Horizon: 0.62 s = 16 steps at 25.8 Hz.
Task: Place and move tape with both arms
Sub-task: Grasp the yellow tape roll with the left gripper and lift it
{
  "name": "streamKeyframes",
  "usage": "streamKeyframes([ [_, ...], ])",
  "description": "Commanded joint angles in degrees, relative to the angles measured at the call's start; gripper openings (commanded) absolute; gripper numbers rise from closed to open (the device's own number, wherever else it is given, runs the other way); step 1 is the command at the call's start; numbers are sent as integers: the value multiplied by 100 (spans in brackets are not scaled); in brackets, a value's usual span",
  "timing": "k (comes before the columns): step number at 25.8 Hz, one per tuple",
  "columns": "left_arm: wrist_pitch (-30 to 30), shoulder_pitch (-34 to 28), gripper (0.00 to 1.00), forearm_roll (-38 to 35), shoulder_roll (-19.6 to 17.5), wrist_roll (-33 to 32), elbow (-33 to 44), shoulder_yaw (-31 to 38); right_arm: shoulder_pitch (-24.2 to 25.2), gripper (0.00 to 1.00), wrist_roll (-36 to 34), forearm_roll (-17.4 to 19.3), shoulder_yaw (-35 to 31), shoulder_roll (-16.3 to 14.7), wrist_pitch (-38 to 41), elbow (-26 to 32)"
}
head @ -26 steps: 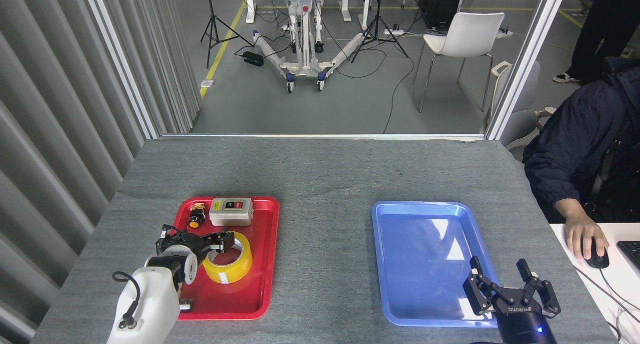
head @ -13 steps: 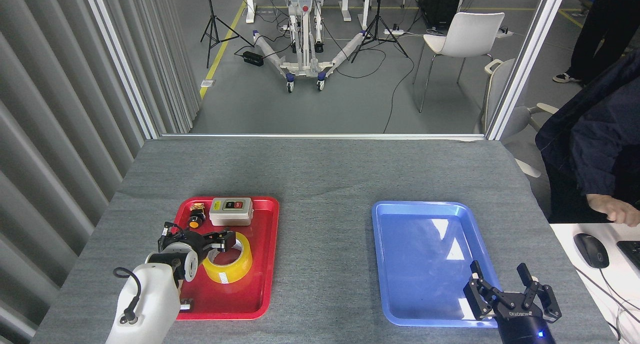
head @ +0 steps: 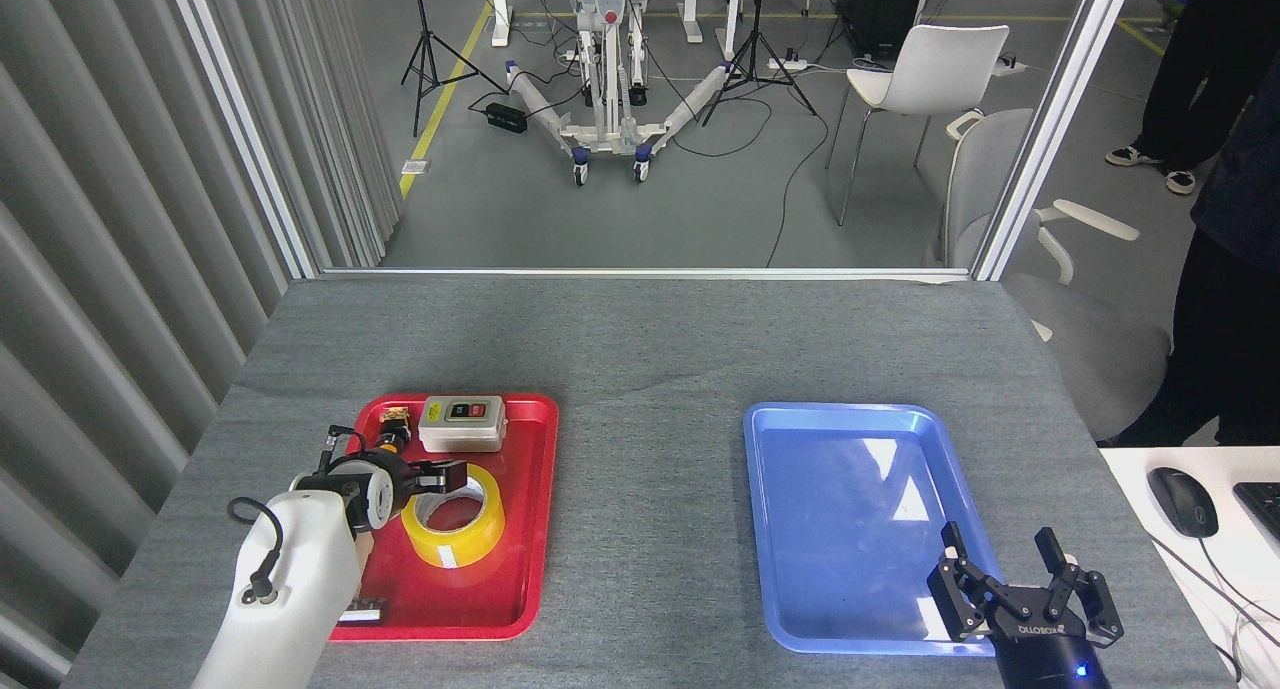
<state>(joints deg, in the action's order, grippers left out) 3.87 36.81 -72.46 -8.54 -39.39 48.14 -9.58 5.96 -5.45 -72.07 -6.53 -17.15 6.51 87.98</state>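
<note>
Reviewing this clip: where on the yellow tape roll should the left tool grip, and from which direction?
Grip the ring wall of the tape, one finger down the open core and one outside, coming from above. It lies flat in the red tray, hole up, so its top edge, core and outer wall are reachable. The left tool sits at its far-left rim, the likeliest spot.

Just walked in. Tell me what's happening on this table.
The left gripper is at the tape, which lies flat in the red tray beside a grey switch box; whether it has gripped the roll is unclear. The right gripper hangs open at the near edge of the blue tray.
</note>
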Motion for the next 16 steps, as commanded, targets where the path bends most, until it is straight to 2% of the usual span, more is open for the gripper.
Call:
streamKeyframes([
  [1, -44, 133, 100, 4, 10, -33, -252, 9, -7, 100, 0, -9, -6, 10, 0, 0],
  [4, -238, 203, 100, 4, 1, -69, -340, 9, -7, 100, 9, -18, 3, 19, 0, -9],
  [9, -756, 388, 100, 13, -60, -666, -507, 9, -16, 100, 9, -35, 3, 36, 0, -18],
  [16, -1117, 573, 100, 4, -69, -693, -955, 0, -51, 100, 9, -141, 3, 124, 0, -35],
])
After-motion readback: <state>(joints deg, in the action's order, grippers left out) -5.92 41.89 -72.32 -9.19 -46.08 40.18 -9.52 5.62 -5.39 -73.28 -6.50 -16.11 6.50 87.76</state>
